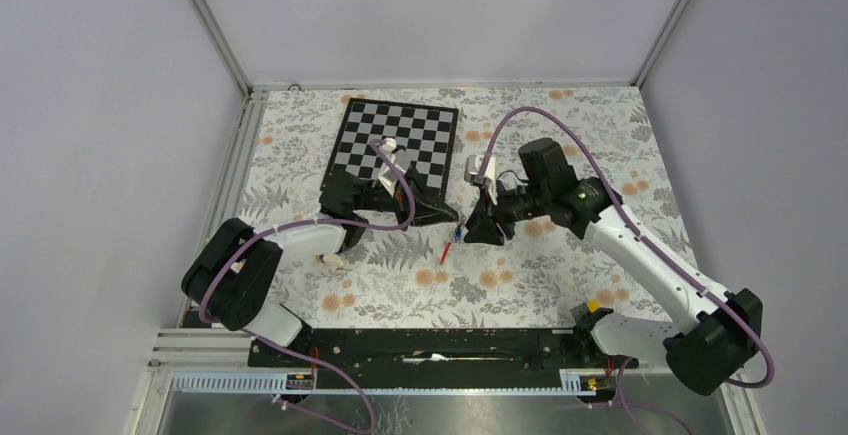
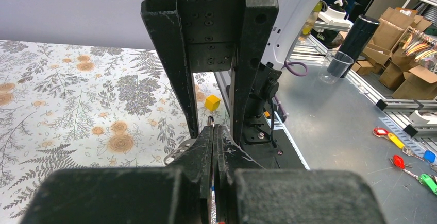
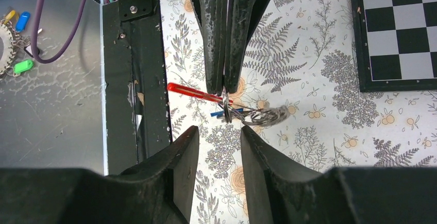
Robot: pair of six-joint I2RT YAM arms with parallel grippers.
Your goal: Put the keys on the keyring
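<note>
My left gripper (image 1: 449, 219) is shut on a thin metal ring of the keyring, high above the floral cloth. In the right wrist view its shut fingers (image 3: 216, 33) come down from the top and pinch the ring (image 3: 225, 99). A red strap piece (image 3: 193, 91) sticks out to the left, and grey wire loops (image 3: 264, 116) trail to the right. The key's blue tag (image 3: 219, 115) hangs right below the ring; the dark key itself is hard to make out. My right gripper (image 3: 219, 130) is open and empty, facing the ring a short gap away. The tag (image 1: 457, 235) and red strap (image 1: 446, 252) also show in the top view.
A chessboard (image 1: 397, 143) lies behind the grippers, and its corner shows in the right wrist view (image 3: 397, 28). A yellow cube (image 2: 212, 102) sits near the right arm's base. The black base rail (image 1: 430, 345) runs along the near edge. Coloured key tags (image 2: 397, 141) lie on the metal bench.
</note>
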